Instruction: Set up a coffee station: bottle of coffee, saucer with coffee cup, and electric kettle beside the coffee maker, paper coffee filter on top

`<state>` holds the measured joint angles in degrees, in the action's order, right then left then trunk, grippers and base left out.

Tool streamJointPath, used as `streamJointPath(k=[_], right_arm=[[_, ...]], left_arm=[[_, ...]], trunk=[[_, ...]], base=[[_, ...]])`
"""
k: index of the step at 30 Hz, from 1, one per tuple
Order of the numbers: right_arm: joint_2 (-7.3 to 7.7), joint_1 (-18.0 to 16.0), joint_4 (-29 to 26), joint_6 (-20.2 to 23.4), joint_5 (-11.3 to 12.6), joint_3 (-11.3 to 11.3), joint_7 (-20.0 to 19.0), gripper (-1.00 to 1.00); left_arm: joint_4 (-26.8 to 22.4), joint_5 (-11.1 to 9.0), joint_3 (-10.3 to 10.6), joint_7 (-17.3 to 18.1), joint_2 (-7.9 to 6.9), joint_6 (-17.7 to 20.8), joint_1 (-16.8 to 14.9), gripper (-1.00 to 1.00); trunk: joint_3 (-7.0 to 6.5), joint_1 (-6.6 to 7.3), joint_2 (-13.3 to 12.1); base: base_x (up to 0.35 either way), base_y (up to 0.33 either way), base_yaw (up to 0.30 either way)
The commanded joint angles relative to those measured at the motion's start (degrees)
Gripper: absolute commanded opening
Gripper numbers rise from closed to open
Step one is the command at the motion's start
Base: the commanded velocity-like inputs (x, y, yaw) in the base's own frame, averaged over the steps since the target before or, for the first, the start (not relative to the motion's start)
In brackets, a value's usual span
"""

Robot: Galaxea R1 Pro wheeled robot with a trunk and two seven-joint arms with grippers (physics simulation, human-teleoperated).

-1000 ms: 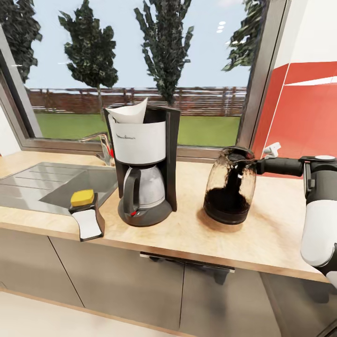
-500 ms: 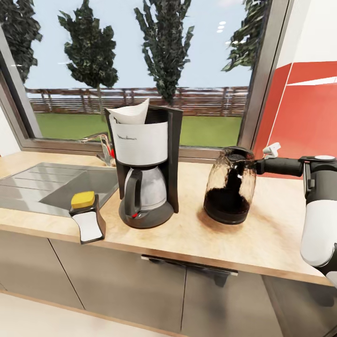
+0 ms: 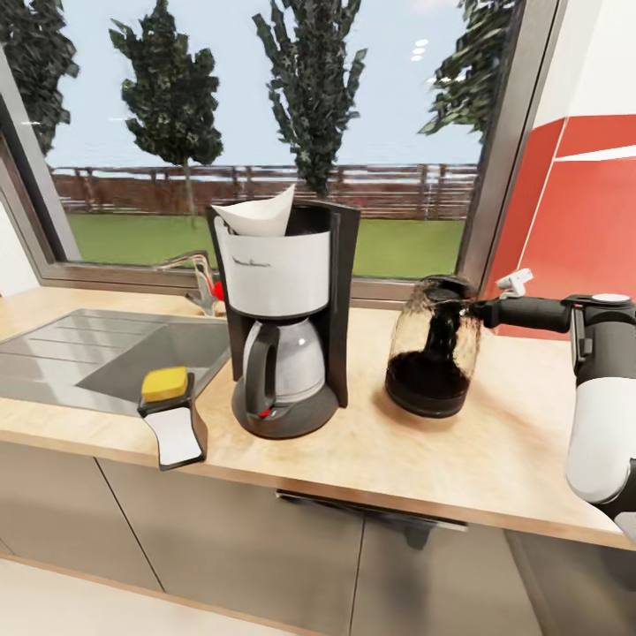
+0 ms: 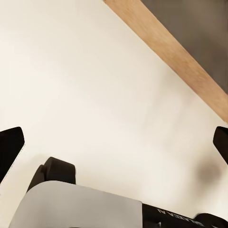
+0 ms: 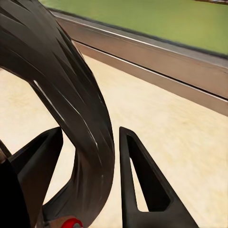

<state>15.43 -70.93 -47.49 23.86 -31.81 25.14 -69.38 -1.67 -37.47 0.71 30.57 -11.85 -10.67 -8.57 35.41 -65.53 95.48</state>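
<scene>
Right jaws still straddle electric kettle [image 3: 434,358] handle; camera shifted.

Camera nudged, not much else going on

Whole head view slid a bit: the coffee maker [image 3: 287,322] now sits further right and lower in frame and looks slightly bigger, so the head moved. The electric kettle [image 3: 434,347] ends up closer to the coffee maker in frame, with its handle between the right gripper [image 5: 90,156] fingers.

White-and-black arm shell [image 3: 601,424], slim black tool [image 5: 88,178] with hollow triangular fingers [image 5: 142,185].
</scene>
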Motion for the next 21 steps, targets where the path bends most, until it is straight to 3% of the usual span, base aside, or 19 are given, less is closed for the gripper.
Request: streamJointPath(k=[1,21], right_arm=[[-0.12,-0.08,-0.06,0.57,-0.35,0.22,-0.43,-1.00],[-0.40,-0.08,-0.06,0.71,-0.19,0.26,-0.49,-1.00]], left_arm=[[0.08,-0.06,0.08,0.19,-0.01,-0.22,-0.04,1.00],[0.08,-0.06,0.08,0.19,-0.01,-0.22,-0.04,1.00]], trunk=[[0.06,0.00,0.03],[0.06,0.00,0.03]], base=[[0.057,0.085,0.000],[0.032,0.058,0.000]])
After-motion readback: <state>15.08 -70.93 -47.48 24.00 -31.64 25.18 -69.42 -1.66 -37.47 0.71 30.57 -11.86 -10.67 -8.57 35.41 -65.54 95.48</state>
